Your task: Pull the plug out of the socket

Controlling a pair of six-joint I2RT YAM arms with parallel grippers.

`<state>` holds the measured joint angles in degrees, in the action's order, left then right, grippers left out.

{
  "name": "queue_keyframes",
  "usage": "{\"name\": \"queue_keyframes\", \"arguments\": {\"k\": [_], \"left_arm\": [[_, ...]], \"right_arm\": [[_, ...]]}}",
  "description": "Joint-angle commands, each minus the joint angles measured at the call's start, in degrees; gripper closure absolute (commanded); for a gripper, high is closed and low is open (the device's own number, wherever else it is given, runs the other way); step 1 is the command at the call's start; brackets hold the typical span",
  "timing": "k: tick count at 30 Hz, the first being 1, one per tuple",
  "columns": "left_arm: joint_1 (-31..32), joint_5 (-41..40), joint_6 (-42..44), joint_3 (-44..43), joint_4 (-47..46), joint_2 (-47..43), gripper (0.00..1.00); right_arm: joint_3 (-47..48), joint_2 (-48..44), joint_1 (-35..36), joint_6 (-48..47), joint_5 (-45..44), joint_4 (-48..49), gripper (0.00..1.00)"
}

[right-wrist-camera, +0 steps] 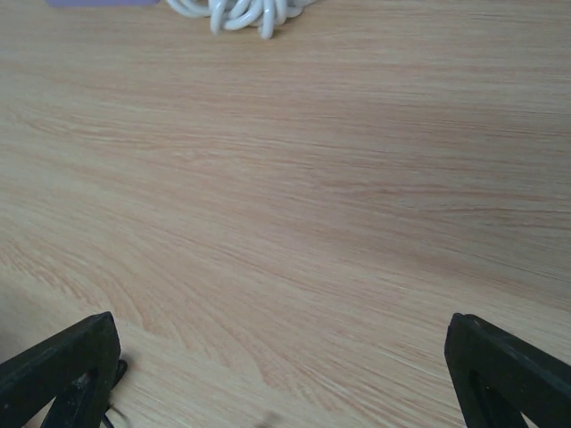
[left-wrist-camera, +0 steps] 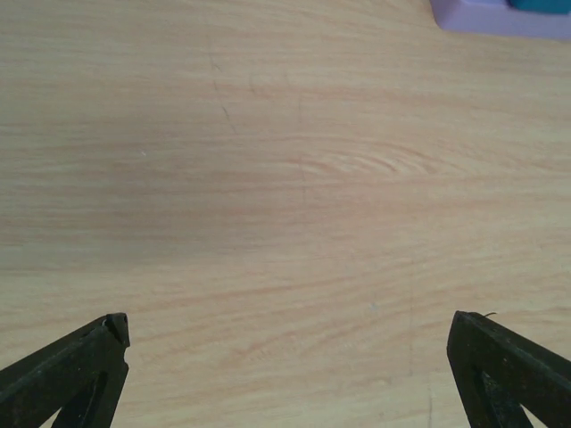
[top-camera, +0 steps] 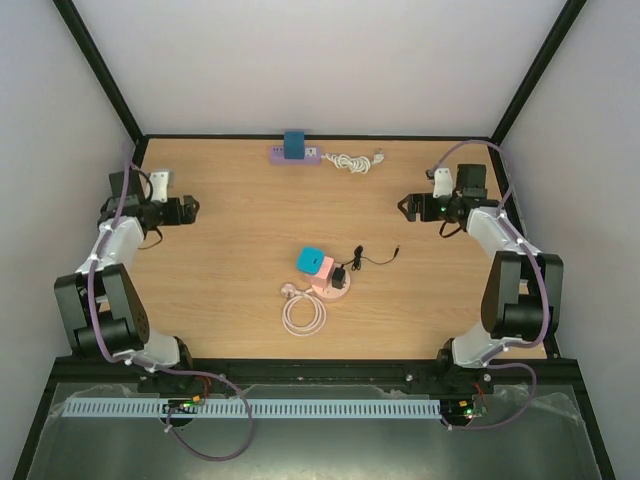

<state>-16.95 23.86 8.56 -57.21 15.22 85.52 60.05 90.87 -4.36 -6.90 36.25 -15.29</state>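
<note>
Both arms are parked out wide on the light wooden table (top-camera: 230,240); the left gripper (top-camera: 194,210) is near the left edge and the right gripper (top-camera: 403,207) near the right, pointing in at each other. In the left wrist view the black fingers (left-wrist-camera: 67,379) are spread wide with only bare wood between them, holding nothing; same deal on the right, fingers (right-wrist-camera: 508,374) wide apart and empty. At the far edge there's a purple power strip (top-camera: 310,157) with a blue square plug (top-camera: 294,144) sitting in it, and a white coiled cord (top-camera: 350,161) just beside. Mid-table is a pink socket block (top-camera: 330,289) carrying a teal square plug (top-camera: 312,260) and a small black adapter (top-camera: 340,275); a thin black lead (top-camera: 378,258) trails right and a pale pink coiled cable (top-camera: 303,316) lies in front. Both sockets are well apart from either gripper.
</note>
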Motion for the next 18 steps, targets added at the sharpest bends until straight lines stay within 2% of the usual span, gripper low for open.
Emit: {"name": "queue_keyframes", "arguments": {"k": [1,12,18], "left_arm": [[2.2,0.2,-0.7,4.9,-5.1,-4.8,0.0],[7.9,-2.0,-1.3,11.2,-9.4,-11.4,0.0],[9.3,-2.6,-1.8,11.3,-9.9,-12.9,0.0]], "right_arm": [[-2.1,-3.3,1.4,-1.6,-1.7,3.1,0.02],[4.5,0.0,3.0,-2.7,-3.0,1.3,0.02],[14.2,7.0,4.0,-4.9,-3.9,-1.7,0.02]]}}
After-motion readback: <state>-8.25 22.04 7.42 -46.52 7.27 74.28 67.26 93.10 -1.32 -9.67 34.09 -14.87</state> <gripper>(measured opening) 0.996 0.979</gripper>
